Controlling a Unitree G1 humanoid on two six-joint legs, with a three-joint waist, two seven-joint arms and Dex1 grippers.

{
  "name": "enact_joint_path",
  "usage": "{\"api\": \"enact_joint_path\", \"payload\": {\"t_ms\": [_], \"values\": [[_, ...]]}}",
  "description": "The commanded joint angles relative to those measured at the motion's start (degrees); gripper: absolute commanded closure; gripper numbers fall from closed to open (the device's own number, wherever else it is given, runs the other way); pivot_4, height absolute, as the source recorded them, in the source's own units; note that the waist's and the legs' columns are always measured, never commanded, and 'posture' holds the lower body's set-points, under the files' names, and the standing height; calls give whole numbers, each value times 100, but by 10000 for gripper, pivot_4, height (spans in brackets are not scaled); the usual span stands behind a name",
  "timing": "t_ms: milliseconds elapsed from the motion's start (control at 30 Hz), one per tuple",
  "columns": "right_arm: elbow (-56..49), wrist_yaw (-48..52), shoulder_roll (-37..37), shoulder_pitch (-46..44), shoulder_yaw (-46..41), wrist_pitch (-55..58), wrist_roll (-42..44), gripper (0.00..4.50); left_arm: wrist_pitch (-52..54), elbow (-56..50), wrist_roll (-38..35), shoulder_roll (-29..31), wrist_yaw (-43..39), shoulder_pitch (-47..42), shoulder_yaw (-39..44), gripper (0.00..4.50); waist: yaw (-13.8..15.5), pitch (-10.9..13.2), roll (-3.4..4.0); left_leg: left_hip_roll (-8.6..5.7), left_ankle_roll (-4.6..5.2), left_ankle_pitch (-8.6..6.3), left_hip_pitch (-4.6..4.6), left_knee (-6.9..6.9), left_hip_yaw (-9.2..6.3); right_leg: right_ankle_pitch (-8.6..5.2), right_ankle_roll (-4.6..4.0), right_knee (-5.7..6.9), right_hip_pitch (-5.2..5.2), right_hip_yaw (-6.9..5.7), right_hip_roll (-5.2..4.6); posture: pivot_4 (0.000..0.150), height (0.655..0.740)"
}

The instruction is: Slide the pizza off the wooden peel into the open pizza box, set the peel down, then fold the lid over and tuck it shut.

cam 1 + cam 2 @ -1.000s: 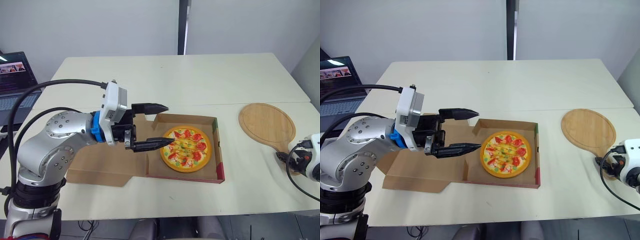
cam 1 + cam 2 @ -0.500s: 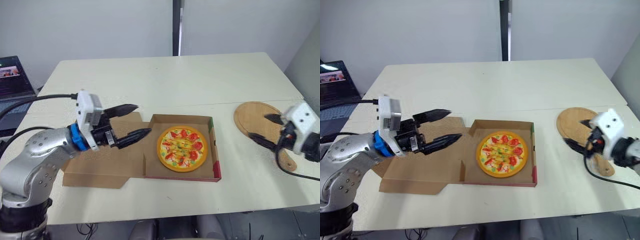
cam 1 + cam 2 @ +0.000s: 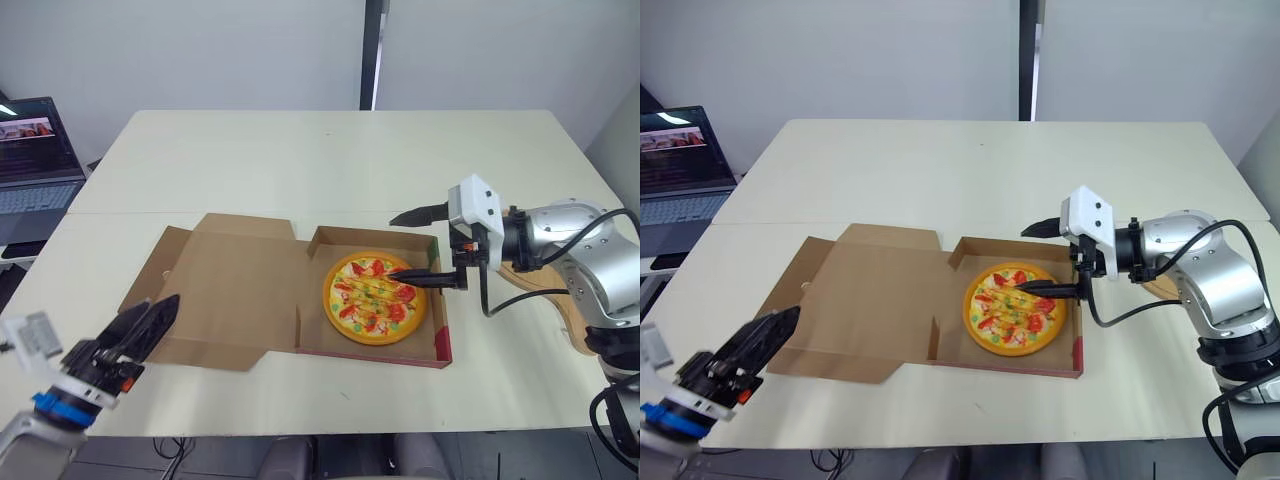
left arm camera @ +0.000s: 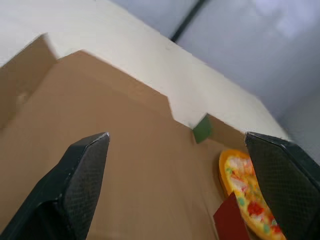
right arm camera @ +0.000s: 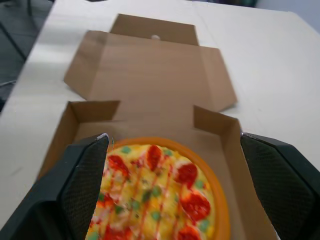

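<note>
The pizza point(image 3: 375, 298) lies in the open pizza box point(image 3: 437, 346). My right pincer point(image 3: 391, 246) hangs released over it; my left pincer point(image 3: 160, 308), released too, is near the flat lid point(image 3: 230, 295), probably to fold it.

A large cream rectangular table point(image 3: 330, 160) stands before a plain grey wall point(image 3: 200, 50). A thin seam crosses the tabletop from its left edge to its right edge. An open dark laptop point(image 3: 35, 150) with a lit screen sits just beyond the left edge, near the far left corner. A dark vertical strip point(image 3: 372, 55) runs down the wall behind the far edge.
</note>
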Motion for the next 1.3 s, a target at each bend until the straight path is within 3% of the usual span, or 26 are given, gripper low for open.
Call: {"api": "enact_joint_path", "payload": {"t_ms": [33, 167, 567, 1067, 1300], "values": [[-70, 162, 66, -266, 49, -5, 98, 206, -213, -163, -1110, -277, 678, 656, 158, 0, 14, 1, -2, -2, 0, 0, 0, 0, 2, -1, -1, 0, 0, 0, 0, 1500, 7400], [56, 271, 88, -309, 111, -124, 6, 206, -477, -32, -1782, -621, 1225, 1089, -12, 0, 39, 2, -6, -2, 1, 0, 0, 0, 2, -6, -8, 0, 2, -7, 0, 1500, 7400], [223, 413, 61, -359, 146, -281, -159, 206, -937, 462, -1482, -1024, 2119, 589, -1121, 0, 33, 1, -6, -2, 1, 0, 0, -1, 6, -9, -12, 0, 1, -9, 3, 1500, 7400], [161, 507, 58, -415, 143, -174, -189, 206, -1364, 644, -1398, -968, 2523, -267, -1402, 0, 36, 2, -6, -2, -1, 0, -1, -1, 5, -9, -12, -1, 1, -10, 3, 1500, 7400], [102, 506, 49, -451, 125, -92, -143, 0, -1425, 677, -1248, -1052, 2554, -372, -1500, 22412, 36, 2, -7, -2, -1, 0, -1, -2, 4, -9, -12, -2, 0, -11, 3, 1500, 7400]]}}
